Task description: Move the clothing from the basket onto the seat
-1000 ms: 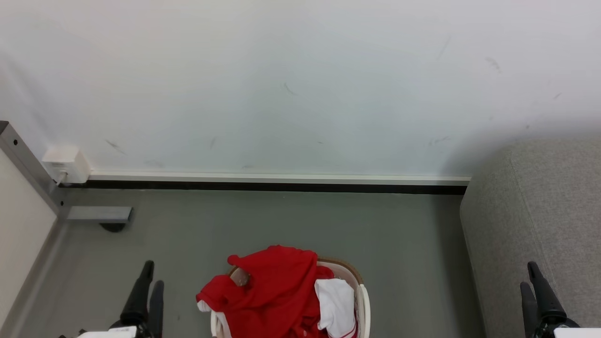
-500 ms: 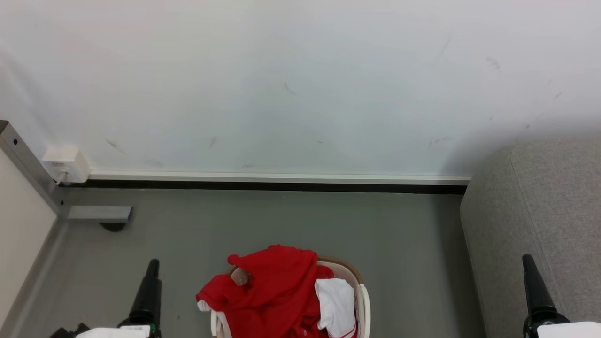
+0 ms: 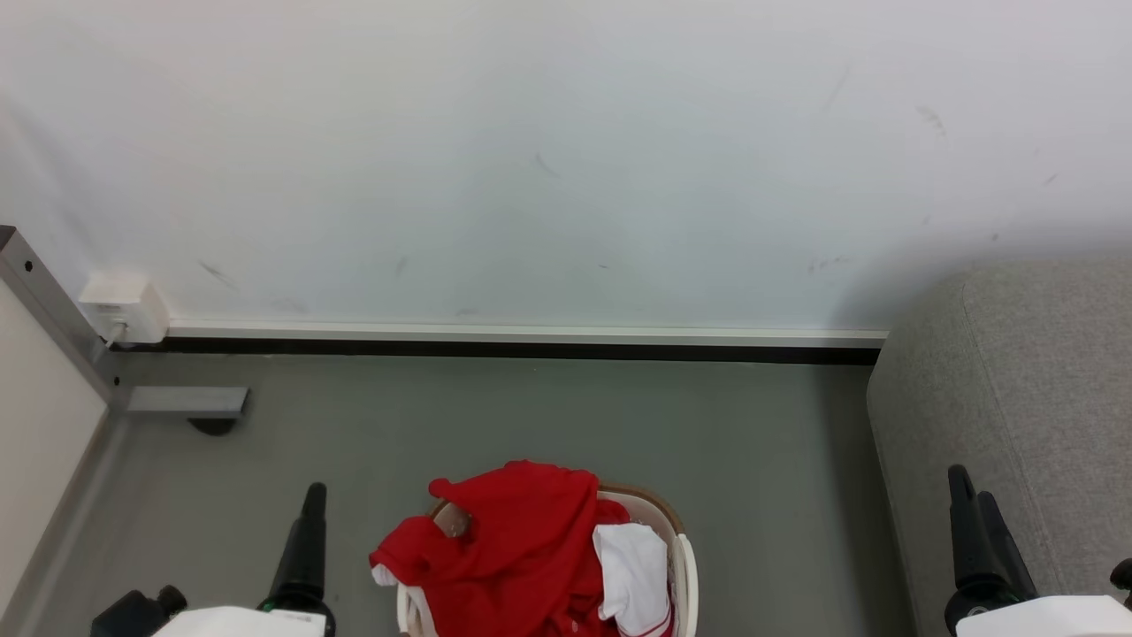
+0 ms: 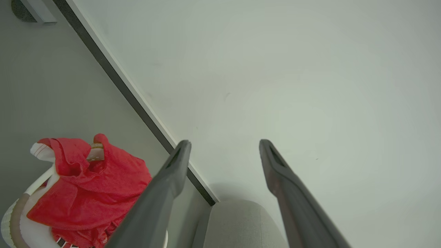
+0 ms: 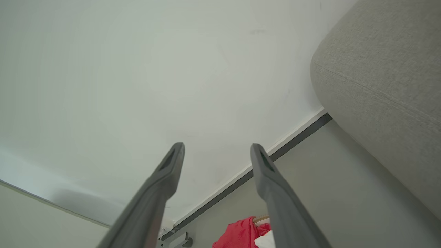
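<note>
Clothing (image 3: 522, 548) is heaped in the basket (image 3: 684, 566) on the floor (image 3: 531, 416), between the arms but nearer the left claw (image 3: 311, 509), lying to that claw's right. Both it and the right claw (image 3: 968, 487), by the seat (image 3: 1017, 398), gape wide, holding nothing.

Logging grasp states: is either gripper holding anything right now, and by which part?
Nothing is held. The left gripper and right gripper are both open and empty; the clothing lies heaped in the basket.
</note>
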